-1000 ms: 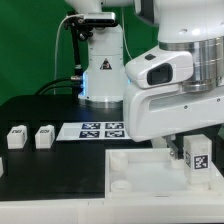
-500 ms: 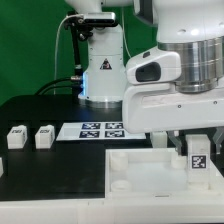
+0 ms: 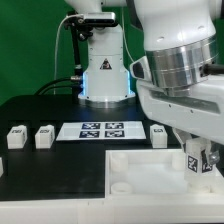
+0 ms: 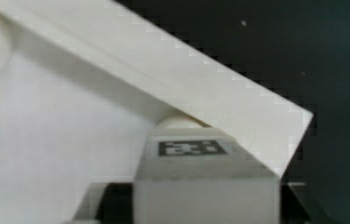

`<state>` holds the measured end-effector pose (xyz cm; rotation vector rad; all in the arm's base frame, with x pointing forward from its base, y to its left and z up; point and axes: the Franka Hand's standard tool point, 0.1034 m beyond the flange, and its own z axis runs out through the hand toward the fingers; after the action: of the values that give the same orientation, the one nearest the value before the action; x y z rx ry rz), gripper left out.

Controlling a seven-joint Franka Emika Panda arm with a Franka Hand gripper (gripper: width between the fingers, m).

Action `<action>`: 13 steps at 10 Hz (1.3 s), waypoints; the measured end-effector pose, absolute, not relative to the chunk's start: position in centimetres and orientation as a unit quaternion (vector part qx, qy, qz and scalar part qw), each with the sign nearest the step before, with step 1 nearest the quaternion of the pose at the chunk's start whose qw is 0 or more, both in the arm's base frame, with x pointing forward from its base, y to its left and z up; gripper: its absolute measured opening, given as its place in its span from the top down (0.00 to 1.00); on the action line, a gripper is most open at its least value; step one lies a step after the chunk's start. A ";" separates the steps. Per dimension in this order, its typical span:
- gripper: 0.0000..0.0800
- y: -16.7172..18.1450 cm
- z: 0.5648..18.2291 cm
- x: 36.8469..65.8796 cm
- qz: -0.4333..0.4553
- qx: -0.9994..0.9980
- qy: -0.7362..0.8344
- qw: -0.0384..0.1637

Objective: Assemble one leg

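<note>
Now, claw (image 3: 199, 166) clenched on the leg (image 4: 197, 165), at four o'clock on the panel (image 3: 135, 165). Any tilt could jam it crooked or slip the grip.

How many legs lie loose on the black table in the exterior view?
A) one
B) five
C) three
C: two legs at that view's left and a third leg beside the marker board lie loose; the fourth leg is clamped in the pincer.

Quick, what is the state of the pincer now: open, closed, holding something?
Pincer: closed, holding a leg.
</note>
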<state>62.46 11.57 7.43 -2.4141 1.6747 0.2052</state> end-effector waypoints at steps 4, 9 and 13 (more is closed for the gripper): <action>0.54 12.0 7.4 62.5 0.082 -0.745 0.655 0.096; 0.20 12.4 7.3 62.2 0.052 -0.890 0.444 0.095; 0.19 12.2 7.2 62.2 0.018 -0.978 0.193 0.081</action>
<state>62.21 12.21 7.17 -2.9227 0.5782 0.0529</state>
